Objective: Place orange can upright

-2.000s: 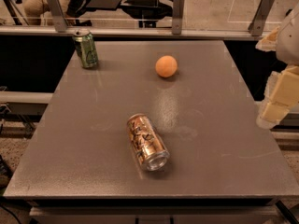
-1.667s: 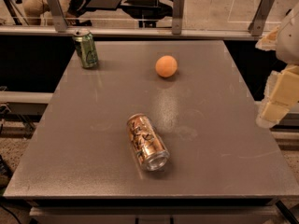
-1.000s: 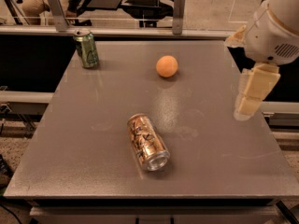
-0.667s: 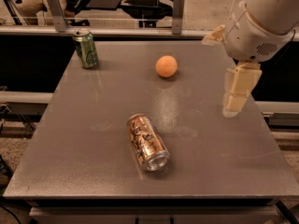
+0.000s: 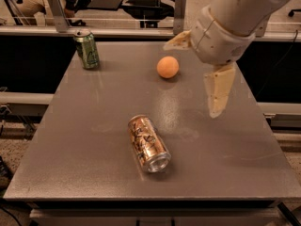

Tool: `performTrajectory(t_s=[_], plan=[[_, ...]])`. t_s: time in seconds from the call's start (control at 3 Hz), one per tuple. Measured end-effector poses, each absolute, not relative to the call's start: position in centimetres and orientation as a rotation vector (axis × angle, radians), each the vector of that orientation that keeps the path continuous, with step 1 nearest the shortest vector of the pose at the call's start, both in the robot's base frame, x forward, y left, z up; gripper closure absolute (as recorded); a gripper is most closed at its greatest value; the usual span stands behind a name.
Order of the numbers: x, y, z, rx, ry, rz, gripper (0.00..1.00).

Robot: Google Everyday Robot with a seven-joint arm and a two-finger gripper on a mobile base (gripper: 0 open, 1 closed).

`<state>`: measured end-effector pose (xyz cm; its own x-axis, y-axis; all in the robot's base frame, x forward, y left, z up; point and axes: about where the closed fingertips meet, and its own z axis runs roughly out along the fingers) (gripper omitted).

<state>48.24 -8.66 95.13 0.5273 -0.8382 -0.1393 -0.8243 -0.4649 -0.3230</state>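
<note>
The orange can (image 5: pixel 148 143) lies on its side on the grey table (image 5: pixel 94 126), front of centre, with its silver end toward the front right. It is copper-orange with dark scribbly markings. My gripper (image 5: pixel 190 81) hangs above the right half of the table, up and to the right of the can and apart from it. It is open and empty. One cream finger (image 5: pixel 218 91) points down and the other (image 5: pixel 177 41) sticks out to the left.
A green can (image 5: pixel 87 49) stands upright at the table's back left corner. An orange ball (image 5: pixel 168 67) rests at the back centre, just left of the gripper. A rail and chairs stand behind the table.
My arm has swung in from the right edge, moving left over the table toward the ball. The orange can, green can and ball have not moved.
</note>
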Motion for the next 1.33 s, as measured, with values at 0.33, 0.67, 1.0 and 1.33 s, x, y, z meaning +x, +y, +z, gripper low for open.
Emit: performTrajectory(t_s=[0.33,0.67,1.0,1.33], plan=[[47.3,-6.0,93.7,-2.622,1.102,-0.041,0.0],[46.2,-3.7,92.0,-2.768,0.854,-0.007,0.0],[45.0,-1.6,90.4,-2.868,0.621,0.028,0.0],[43.8,-0.3,88.9,-2.936,0.453,0.042,0.0]])
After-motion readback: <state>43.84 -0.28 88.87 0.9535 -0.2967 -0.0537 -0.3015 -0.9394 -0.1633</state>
